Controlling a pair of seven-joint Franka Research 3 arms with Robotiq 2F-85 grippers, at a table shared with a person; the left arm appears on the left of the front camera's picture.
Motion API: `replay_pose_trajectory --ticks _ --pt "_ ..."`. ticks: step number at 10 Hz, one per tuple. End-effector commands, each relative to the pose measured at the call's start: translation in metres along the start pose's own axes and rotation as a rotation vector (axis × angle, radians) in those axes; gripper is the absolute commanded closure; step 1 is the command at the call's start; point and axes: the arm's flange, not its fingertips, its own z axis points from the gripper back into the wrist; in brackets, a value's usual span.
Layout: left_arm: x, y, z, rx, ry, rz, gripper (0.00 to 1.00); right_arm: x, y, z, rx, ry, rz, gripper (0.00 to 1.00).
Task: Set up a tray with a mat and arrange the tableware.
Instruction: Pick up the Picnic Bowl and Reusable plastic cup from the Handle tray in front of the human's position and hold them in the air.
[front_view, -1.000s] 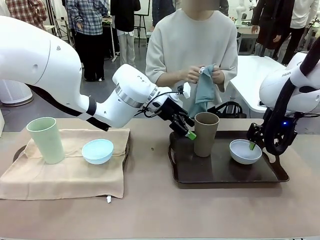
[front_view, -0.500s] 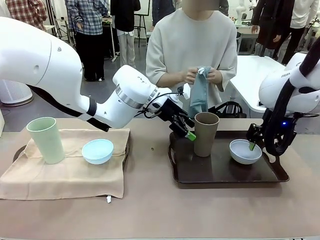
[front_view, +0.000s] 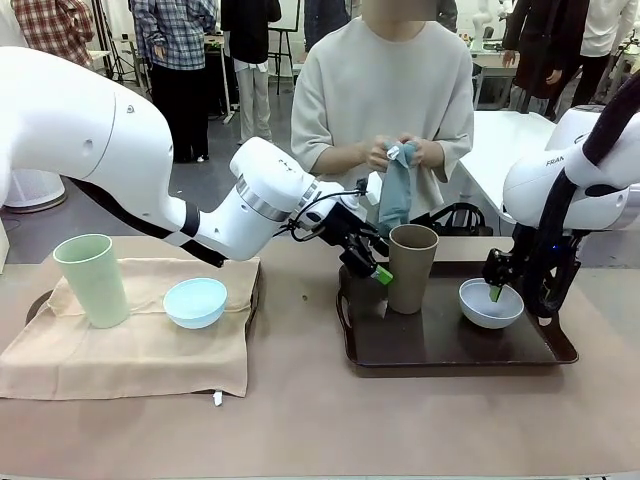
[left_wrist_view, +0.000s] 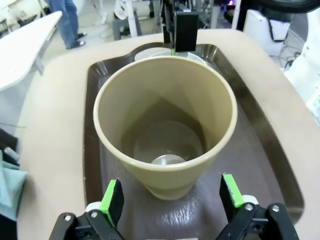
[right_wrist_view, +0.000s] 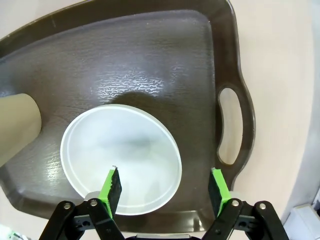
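Although the left fingers (left_wrist_view: 112, 200) are spread wide to either side of the tan-brown cup (left_wrist_view: 165, 125), they hold nothing. The cup stands upright on the dark tray (left_wrist_view: 250, 115). If they close off-centre, the tall cup could tip toward the white bowl (front_view: 490, 305) near it. The right fingers (right_wrist_view: 112, 187) are also spread and straddle that bowl's rim, one pad over the inside and one outside. A pinch on so thin a rim might slip or flip the shallow bowl. Across the table (front_view: 300, 420) the person (front_view: 385, 90) holds a teal cloth (front_view: 398, 190). Brought in early, the cloth could catch an arm. The pale green cup (front_view: 90, 280) and light blue bowl (front_view: 195, 302) sit side by side on the beige mat (front_view: 130, 355).
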Motion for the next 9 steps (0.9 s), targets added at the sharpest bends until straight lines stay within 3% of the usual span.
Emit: replay_pose_trajectory --ticks 1,9 --pt "-0.004 0.009 -0.015 0.011 -0.016 -0.039 0.00 0.004 0.001 -0.012 -0.016 -0.004 -0.013 0.10" --pt "-0.014 0.007 -0.065 -0.047 -0.049 -0.015 0.00 0.017 -0.008 -0.030 0.035 0.052 0.008 0.10"
